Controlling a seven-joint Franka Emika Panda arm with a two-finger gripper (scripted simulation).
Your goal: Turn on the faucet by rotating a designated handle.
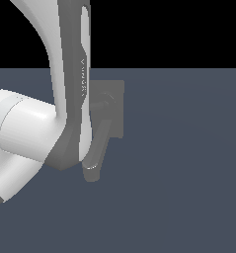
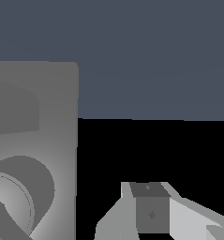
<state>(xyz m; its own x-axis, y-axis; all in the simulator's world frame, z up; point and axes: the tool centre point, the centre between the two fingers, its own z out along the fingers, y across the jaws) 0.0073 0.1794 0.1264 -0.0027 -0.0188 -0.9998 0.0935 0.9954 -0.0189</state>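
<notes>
Lettering runs down my arm (image 1: 70, 74), too blurred to read. Faucet (image 1: 114, 106) sits just behind that arm, spout (image 1: 97, 148) reaching forward. End effector (image 2: 153, 211) beside the faucet; open or closed, I cannot tell.

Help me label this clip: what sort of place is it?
Likely a bare simulated test scene, not a real room: a plain grey faucet standing alone on a flat blue-grey floor, a robot arm, and black emptiness behind.

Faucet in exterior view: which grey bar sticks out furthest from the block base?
The thick matte grey spout with the rounded tip, running well past the rectangular base. The thin grey handle bar sits over it, mostly hidden behind the arm.
</notes>
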